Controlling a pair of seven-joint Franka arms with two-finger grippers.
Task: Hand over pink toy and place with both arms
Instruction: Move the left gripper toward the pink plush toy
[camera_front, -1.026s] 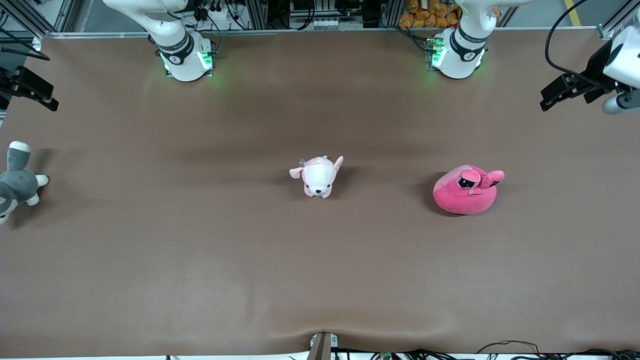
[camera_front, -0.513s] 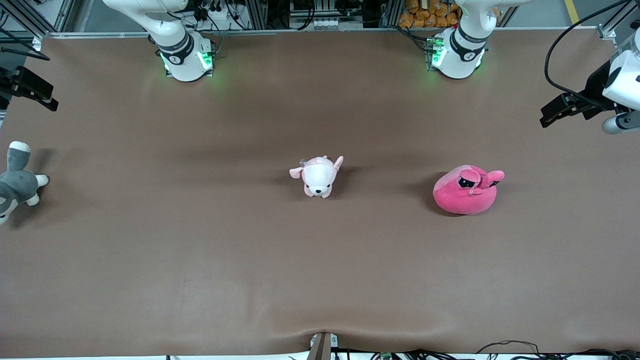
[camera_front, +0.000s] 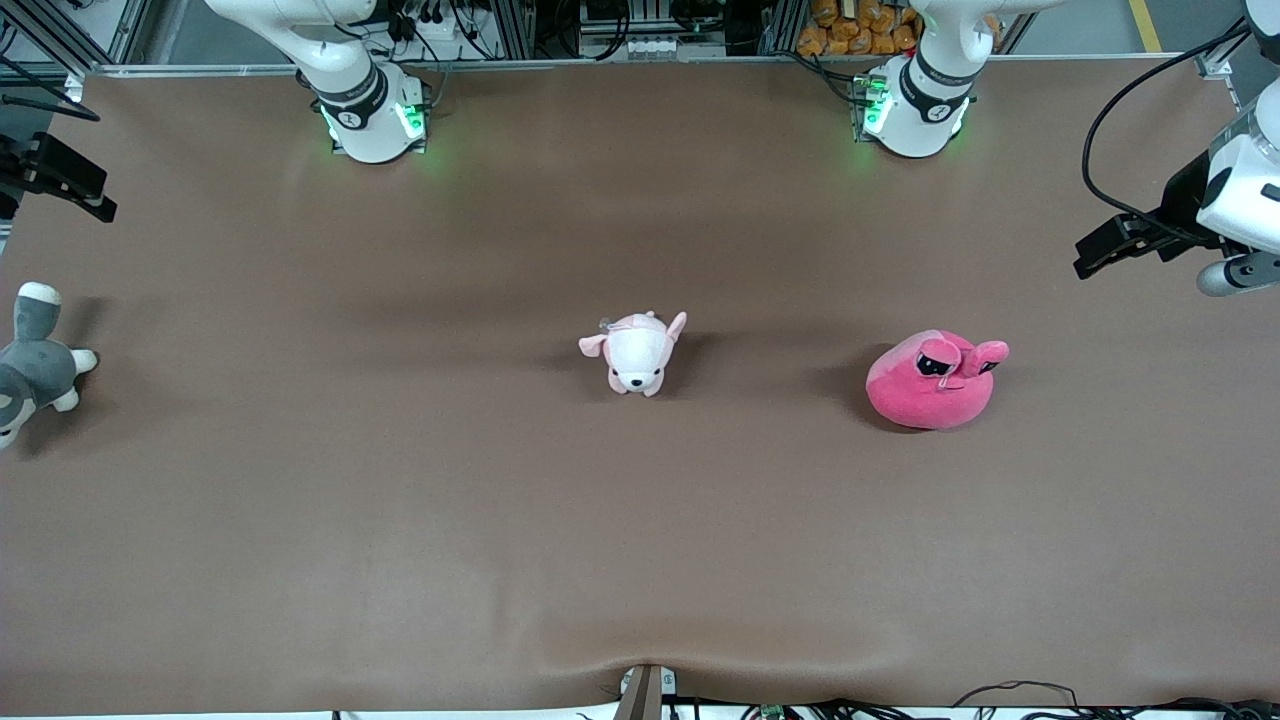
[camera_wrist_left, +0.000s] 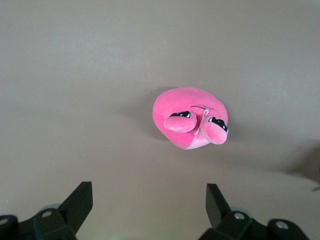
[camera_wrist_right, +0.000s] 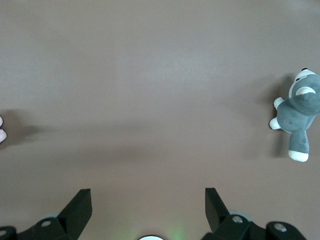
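Observation:
The pink toy (camera_front: 935, 380) lies on the brown table (camera_front: 640, 560) toward the left arm's end, its eyes facing up. It also shows in the left wrist view (camera_wrist_left: 192, 119). My left gripper (camera_front: 1088, 260) hangs in the air over the table's edge at the left arm's end, apart from the toy. It is open and empty (camera_wrist_left: 148, 200). My right gripper (camera_front: 100, 205) waits over the table's edge at the right arm's end, open and empty (camera_wrist_right: 148, 200).
A small pale pink-and-white puppy plush (camera_front: 637, 352) sits at the table's middle. A grey-and-white plush animal (camera_front: 35, 365) lies at the right arm's end and shows in the right wrist view (camera_wrist_right: 297, 114). The arm bases (camera_front: 372, 115) stand along the table's top edge.
My left gripper has moved lower in the front view, closer to the pink toy. The right arm and the toys have not moved.

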